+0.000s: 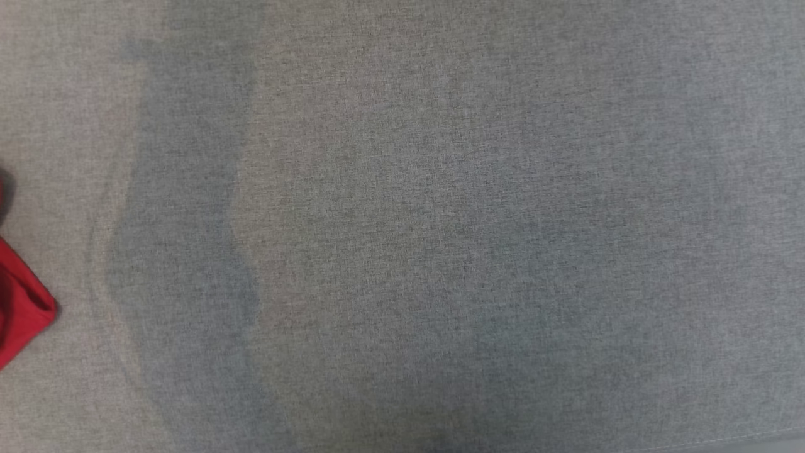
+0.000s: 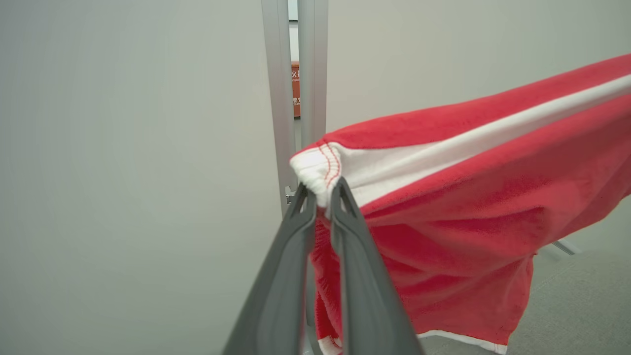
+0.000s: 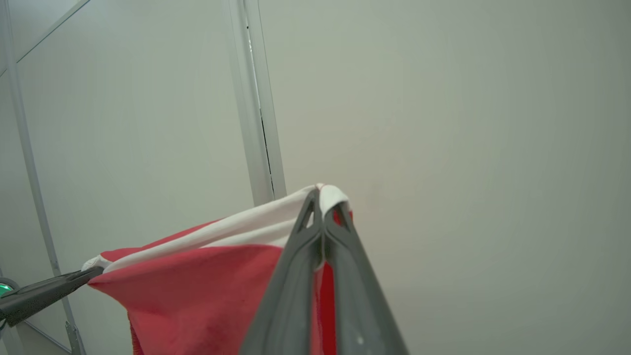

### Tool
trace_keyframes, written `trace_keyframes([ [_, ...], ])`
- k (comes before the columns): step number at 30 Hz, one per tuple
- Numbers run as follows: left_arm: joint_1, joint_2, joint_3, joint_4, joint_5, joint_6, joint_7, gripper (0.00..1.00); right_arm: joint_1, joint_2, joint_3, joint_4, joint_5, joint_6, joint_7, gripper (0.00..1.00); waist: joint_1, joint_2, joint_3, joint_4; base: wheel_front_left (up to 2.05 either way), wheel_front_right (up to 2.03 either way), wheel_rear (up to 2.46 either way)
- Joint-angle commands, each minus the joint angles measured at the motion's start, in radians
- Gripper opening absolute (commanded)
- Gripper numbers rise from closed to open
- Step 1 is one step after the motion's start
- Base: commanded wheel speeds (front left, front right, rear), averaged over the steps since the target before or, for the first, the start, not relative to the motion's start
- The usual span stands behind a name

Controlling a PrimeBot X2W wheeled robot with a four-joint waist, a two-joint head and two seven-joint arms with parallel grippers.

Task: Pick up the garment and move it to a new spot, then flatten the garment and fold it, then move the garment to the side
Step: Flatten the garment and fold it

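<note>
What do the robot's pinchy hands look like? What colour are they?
The left gripper and the right gripper look the same. Each has two long, smooth, dark grey fingers, wide at the bottom and narrowing to thin tips, like flat tweezers. Near each tip is a small triangular cut-out. I see no cables on them.
</note>
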Motion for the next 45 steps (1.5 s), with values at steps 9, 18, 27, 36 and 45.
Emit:
trace_keyframes([
  [9, 0.223, 0.062, -0.185, -0.045, -0.116, 0.003, 0.030, 0.00, 0.208, -0.015, 0.214, 0.000, 0.076, -0.002, -0.005, 0.00, -0.0001, 0.0000, -0.148, -0.013, 0.00, 0.00, 0.00],
  [18, 0.597, 0.205, -0.358, -0.212, -0.281, 0.003, 0.092, 0.00, 0.531, -0.123, 0.404, -0.126, 0.204, -0.002, 0.012, 0.00, -0.0001, 0.0000, -0.378, -0.028, 0.00, 0.00, 0.00],
  [27, 0.954, 0.353, -0.443, -0.425, -0.426, 0.017, 0.158, 0.00, 0.837, -0.301, 0.523, -0.300, 0.371, -0.002, 0.141, 0.00, -0.0001, 0.0000, -0.542, -0.054, 0.00, 0.00, 0.00],
  [36, 1.167, 0.489, -0.514, -0.753, -0.546, 0.121, 0.300, 0.00, 1.056, -0.483, 0.565, -0.514, 0.469, -0.002, 0.203, 0.00, -0.0001, 0.0000, -0.592, -0.051, 0.00, 0.00, 0.00],
  [45, 1.201, 0.548, -0.531, -0.973, -0.621, 0.204, 0.404, 0.00, 1.116, -0.591, 0.550, -0.637, 0.498, -0.002, 0.252, 0.00, -0.0001, 0.0000, -0.585, -0.027, 0.00, 0.00, 0.00],
])
